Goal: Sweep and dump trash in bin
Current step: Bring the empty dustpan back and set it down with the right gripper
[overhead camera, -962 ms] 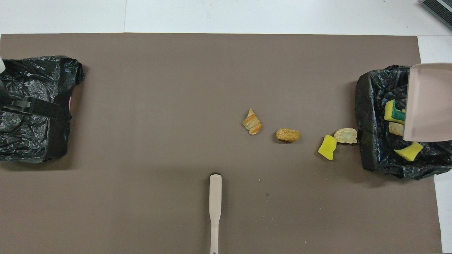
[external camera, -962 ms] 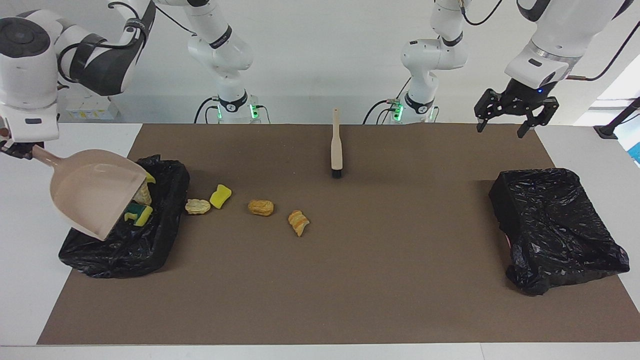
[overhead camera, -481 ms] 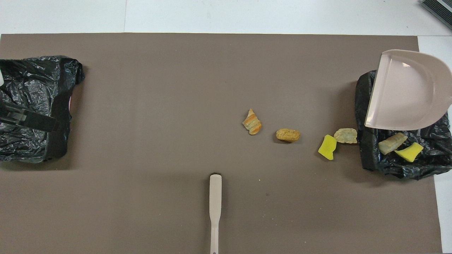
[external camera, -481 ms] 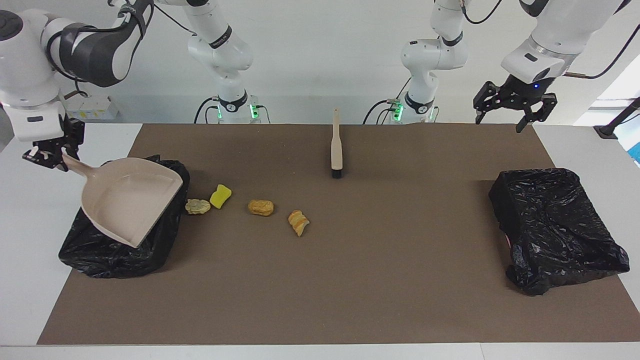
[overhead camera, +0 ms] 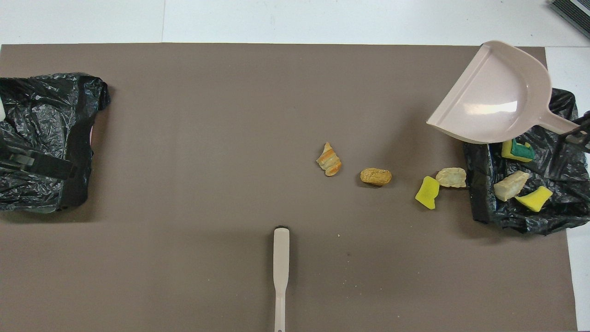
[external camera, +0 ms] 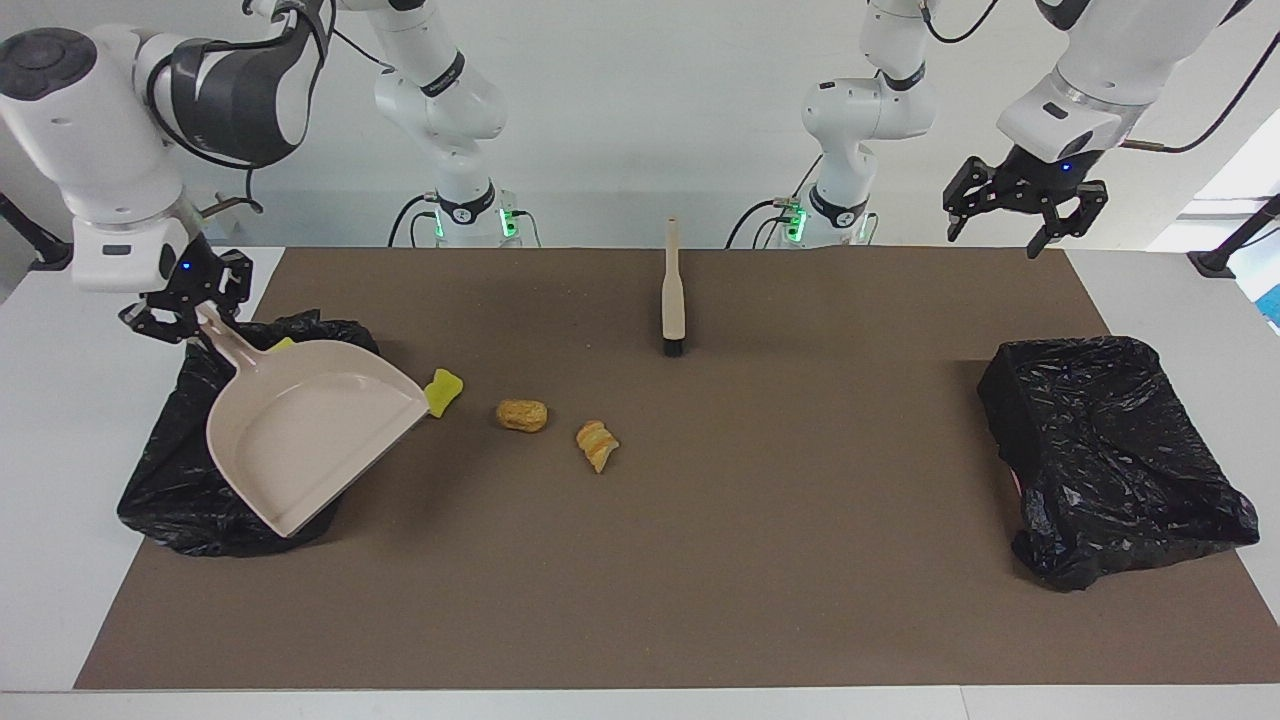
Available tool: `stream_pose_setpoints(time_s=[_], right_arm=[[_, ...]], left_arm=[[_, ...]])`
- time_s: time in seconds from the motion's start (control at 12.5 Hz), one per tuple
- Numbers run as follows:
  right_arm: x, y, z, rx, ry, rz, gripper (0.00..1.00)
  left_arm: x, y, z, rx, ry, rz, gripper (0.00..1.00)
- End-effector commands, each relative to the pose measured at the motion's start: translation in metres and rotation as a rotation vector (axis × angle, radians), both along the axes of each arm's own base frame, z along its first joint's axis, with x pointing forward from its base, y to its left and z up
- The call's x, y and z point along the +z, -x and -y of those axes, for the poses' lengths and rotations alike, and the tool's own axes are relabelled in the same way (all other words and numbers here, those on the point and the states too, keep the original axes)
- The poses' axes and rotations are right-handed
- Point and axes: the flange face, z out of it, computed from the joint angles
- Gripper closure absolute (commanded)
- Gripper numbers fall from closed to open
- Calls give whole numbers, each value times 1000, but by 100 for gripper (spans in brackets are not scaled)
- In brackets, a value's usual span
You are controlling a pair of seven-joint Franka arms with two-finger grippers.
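My right gripper [external camera: 190, 312] is shut on the handle of the beige dustpan [external camera: 300, 430], which hangs empty and roughly level over the black-lined bin [external camera: 170, 500] at the right arm's end. In that bin [overhead camera: 562, 210] lie three pieces of trash: a green-backed sponge [overhead camera: 516, 150], a tan lump [overhead camera: 509, 186] and a yellow sponge [overhead camera: 533, 198]. Several more pieces lie on the mat beside it: a yellow sponge [overhead camera: 427, 192], a pale lump [overhead camera: 451, 177], a tan lump [overhead camera: 375, 176] and a striped lump [overhead camera: 329, 159]. My left gripper [external camera: 1010, 218] waits open in the air.
The beige brush [external camera: 673, 295] lies on the brown mat [external camera: 760, 560] near the robots, midway along the table, bristles pointing away from them. A second black-lined bin [external camera: 1110, 450] stands at the left arm's end, under my left gripper [overhead camera: 27, 159] in the overhead view.
The dustpan has turned from tipped over the bin to level and swung toward the table's middle, its handle now over the bin. Three pieces now rest in the bin. The left gripper stayed at about the same height.
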Motion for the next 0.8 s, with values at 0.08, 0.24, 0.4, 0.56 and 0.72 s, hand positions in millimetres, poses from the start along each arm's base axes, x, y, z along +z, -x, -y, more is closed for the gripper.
stream_pose_setpoints(time_s=[0.08,0.24,0.4,0.56,0.72], right_arm=[[-2,16,-61,-279,-49,8,100],[-10,21,-102,-409,-79,-4,100],[-22,25,-135,-472,-117,-38,100],[-22,30,-191,-578,-101,-27,100],[-30,37,-250,-659,-96,-13,100]], left_arm=[[0,8,-4,-2,-18,0,0],[0,8,-4,-2,-20,0,0],[0,7,-5,-1,-18,1,0],[0,7,-4,1,-18,1,0],[1,7,-4,1,-20,3,0]])
